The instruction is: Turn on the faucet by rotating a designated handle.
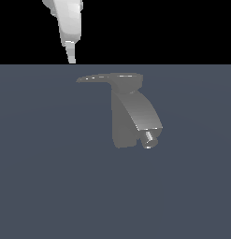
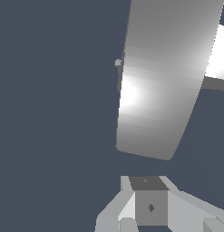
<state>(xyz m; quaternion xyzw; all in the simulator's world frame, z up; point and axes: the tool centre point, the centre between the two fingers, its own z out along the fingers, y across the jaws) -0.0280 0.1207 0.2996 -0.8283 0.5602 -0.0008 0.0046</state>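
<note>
Exterior view showed the grey blocky faucet, its thin handle pointing sideways; whether the gripper jaws were clenched couldn't be told.

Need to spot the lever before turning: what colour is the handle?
Matte grey, like the faucet; the handle shows best in the exterior view.

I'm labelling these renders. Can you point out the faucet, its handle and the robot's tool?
faucet (image 1: pixel 135 114): exterior view, on the sloped spout.
handle (image 1: pixel 96 78): exterior view, mid-blade of the thin lever.
tool (image 1: pixel 71 57): exterior view, at the narrow white tip above the handle.
</note>
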